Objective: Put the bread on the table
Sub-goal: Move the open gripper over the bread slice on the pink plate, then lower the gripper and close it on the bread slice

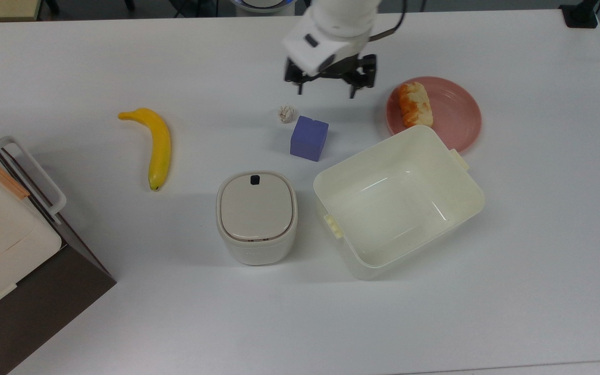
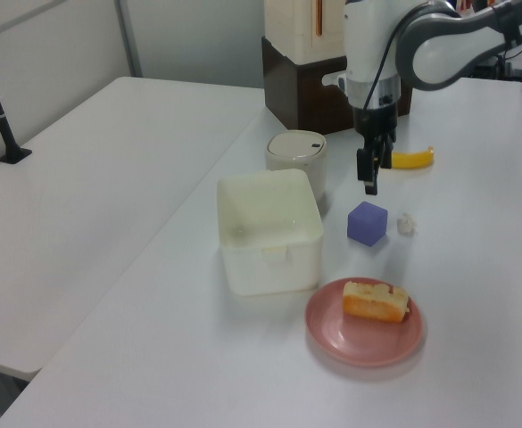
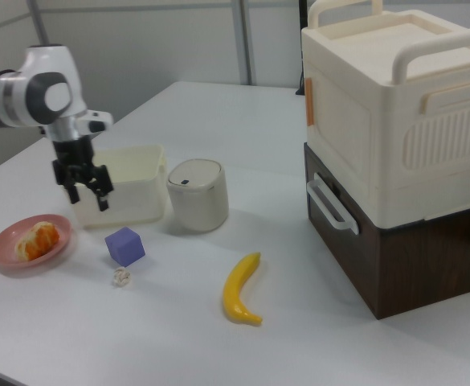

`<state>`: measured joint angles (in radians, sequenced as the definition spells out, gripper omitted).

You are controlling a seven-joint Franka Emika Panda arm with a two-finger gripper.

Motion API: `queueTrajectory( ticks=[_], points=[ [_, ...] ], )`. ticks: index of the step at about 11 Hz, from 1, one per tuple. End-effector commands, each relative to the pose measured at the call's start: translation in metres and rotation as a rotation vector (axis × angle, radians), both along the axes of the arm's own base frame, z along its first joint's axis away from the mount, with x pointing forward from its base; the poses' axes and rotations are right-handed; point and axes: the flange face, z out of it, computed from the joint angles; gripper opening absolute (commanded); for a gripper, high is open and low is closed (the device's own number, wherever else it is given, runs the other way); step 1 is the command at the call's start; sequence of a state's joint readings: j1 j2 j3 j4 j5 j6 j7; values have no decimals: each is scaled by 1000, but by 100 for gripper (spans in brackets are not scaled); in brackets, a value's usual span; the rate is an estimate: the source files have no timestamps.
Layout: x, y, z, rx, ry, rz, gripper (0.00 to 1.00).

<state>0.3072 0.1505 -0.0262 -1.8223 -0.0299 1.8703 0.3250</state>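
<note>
While everything sat on the big white table (image 1: pixel 539 250), the bulkiest thing was the cream-and-brown appliance box (image 3: pixel 395 153) at the top view's left edge. Next down in size, the empty cream tub (image 1: pixel 399 200) stood just beside the lidded round-cornered container (image 1: pixel 257 217), tub on the top view's right. Behind the tub was the pink plate (image 1: pixel 453 112), and the bread (image 1: pixel 415 104) lay on the plate's left part in the top view, toasted side up. So the bread wasn't on the table surface at all.

The gripper (image 1: pixel 327 87) hung above the table, fingers spread and holding nothing, between the plate and the small stuff, near the plate but apart from it. The banana (image 1: pixel 157 146) lay off on the top view's left. The purple cube (image 1: pixel 309 137) sat with the tiny paper ball (image 1: pixel 286 113) just beside it.
</note>
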Motion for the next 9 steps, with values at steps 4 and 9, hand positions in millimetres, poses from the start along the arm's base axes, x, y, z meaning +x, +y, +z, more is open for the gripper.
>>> queueTrajectory(
  ticks=[4, 9],
  points=[
    [-23, 117, -35, -7, -79, 70, 100],
    [-55, 194, -89, -94, -55, 132, 100]
  ],
)
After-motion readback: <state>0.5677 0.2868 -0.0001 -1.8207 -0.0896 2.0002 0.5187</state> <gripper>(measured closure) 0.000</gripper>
